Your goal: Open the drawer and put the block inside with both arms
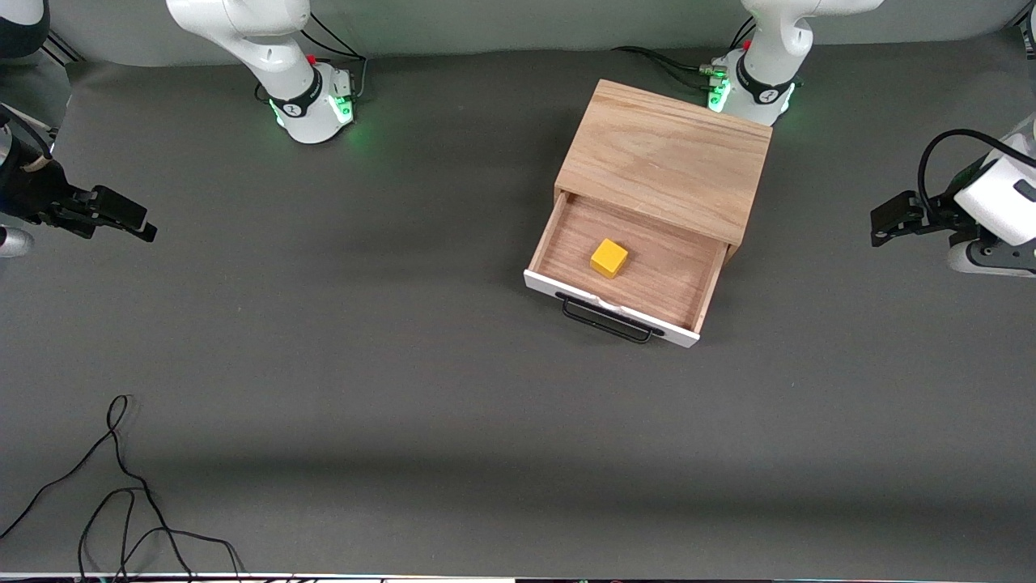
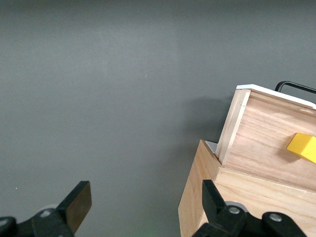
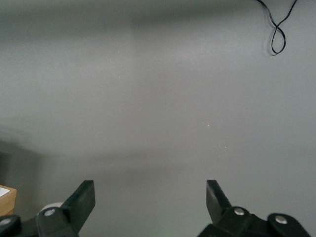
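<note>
The light oak box (image 1: pixel 668 155) stands near the left arm's base. Its drawer (image 1: pixel 688 279) is pulled out toward the front camera, with the white front panel and black wire handle (image 1: pixel 609 320) leading. The yellow block (image 1: pixel 609 258) rests on the drawer's wood floor; the left wrist view shows the block (image 2: pixel 303 147) and drawer wall (image 2: pixel 266 143) too. My left gripper (image 1: pixel 890 219) hangs open and empty at the left arm's end of the table; in its wrist view the left gripper (image 2: pixel 145 200) holds nothing. My right gripper (image 1: pixel 121 217) hangs open and empty at the right arm's end; the right gripper (image 3: pixel 150 197) looks down on bare mat.
A grey mat (image 1: pixel 364 340) covers the table. A loose black cable (image 1: pixel 121 494) lies curled near the front edge at the right arm's end, and the cable (image 3: pixel 279 32) shows in the right wrist view. More cables run by both green-lit bases (image 1: pixel 320 105).
</note>
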You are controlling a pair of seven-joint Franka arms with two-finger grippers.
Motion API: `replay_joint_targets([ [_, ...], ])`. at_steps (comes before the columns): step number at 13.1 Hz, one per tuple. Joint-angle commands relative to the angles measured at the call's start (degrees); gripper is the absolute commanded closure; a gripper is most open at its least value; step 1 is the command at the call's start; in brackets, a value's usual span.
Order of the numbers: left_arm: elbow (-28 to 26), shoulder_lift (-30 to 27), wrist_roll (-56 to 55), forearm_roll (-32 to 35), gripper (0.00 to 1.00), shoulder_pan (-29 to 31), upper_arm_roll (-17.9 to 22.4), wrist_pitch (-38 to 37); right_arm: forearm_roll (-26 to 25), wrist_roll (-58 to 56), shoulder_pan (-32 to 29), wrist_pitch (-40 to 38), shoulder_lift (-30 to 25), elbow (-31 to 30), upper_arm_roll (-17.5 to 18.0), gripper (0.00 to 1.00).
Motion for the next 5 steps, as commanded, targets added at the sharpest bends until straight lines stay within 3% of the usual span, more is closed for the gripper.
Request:
replay_joint_targets([
  [1,-0.5,-0.6,1.0,0.8,0.0,-0.3,0.2,-0.2,-0.4,-0.7,0.4,-0.9,1.6,2.2,-0.3,0.0],
  [5,-0.5,-0.5,0.8,0.7,0.0,-0.3,0.2,-0.1,-0.4,-1.2,0.4,-0.9,1.8,2.1,-0.3,0.0],
])
